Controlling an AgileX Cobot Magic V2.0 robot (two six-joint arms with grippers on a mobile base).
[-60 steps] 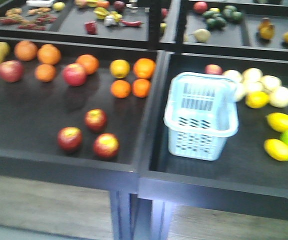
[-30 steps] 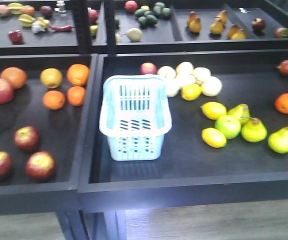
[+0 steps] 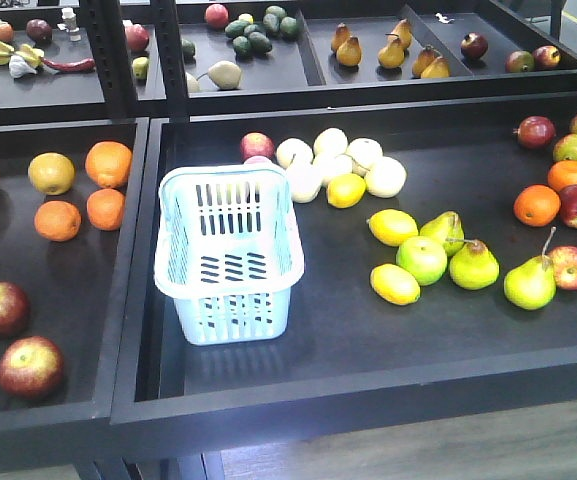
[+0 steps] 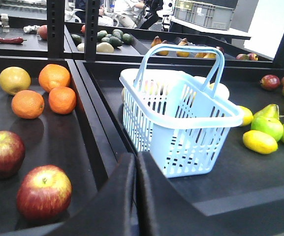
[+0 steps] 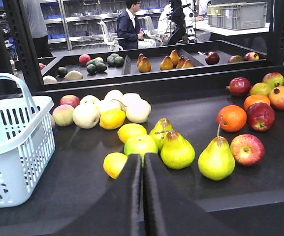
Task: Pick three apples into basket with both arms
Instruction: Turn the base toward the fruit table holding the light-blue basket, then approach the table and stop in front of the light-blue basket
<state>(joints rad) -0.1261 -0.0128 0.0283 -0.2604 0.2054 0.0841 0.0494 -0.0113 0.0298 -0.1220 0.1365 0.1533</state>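
Pre-grasp, basket [image 4: 181,123] looks empty. Left gripper [image 4: 135,160] closed, empty; two apples [image 4: 44,191] just left of it, basket ahead-right. Right gripper [image 5: 142,160] closed, empty. My next move: open left gripper, reach nearest apple.

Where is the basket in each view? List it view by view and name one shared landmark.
Front view: basket left of centre.
Left wrist: basket centre-right, handle upright.
Right wrist: basket at far left edge, cut off.
Shared landmark: the green apple to its right.
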